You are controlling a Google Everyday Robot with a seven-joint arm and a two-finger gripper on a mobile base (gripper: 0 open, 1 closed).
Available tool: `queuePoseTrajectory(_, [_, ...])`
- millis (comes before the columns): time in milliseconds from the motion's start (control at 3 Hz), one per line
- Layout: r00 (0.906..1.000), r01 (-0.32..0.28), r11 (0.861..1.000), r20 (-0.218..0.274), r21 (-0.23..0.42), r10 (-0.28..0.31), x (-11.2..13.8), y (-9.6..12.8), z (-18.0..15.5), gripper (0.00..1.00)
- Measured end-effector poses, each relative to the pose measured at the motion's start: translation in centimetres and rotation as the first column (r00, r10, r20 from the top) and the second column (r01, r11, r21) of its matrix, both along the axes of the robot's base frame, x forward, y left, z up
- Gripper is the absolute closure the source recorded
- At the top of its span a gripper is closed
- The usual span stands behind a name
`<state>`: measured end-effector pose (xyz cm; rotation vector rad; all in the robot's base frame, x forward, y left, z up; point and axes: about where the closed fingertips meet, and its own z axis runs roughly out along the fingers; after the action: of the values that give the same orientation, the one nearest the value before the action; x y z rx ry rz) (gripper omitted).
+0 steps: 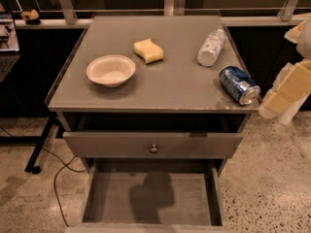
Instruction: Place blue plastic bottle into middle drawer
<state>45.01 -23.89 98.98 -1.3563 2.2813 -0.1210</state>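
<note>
The white plastic bottle lies on its side at the right rear of the worktop; its long axis runs front to back, leaning slightly right, narrow end towards the back rail; a blue can lies just in front of it, apart; a bowl and a yellow sponge sit further left. The middle drawer stands pulled out below a closed knobbed drawer front. The gripper hangs off the worktop's right edge, touching nothing visible; it is open.
</note>
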Motion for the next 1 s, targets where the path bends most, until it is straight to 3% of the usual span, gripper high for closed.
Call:
queuePoseTrajectory(333, [0.9694,0.243,0.952,-0.01,0.188,-0.245,1.0,-3.4,-0.2,0.0])
queuePoseTrajectory(667, [0.8873,0.45,0.805,-0.092,0.385,-0.452,1.9,-5.6,-1.3,0.0])
queuePoseTrajectory(1000, [0.7875,0.589,0.621,-0.193,0.517,-0.585,2.9,-7.0,-1.9,0.0])
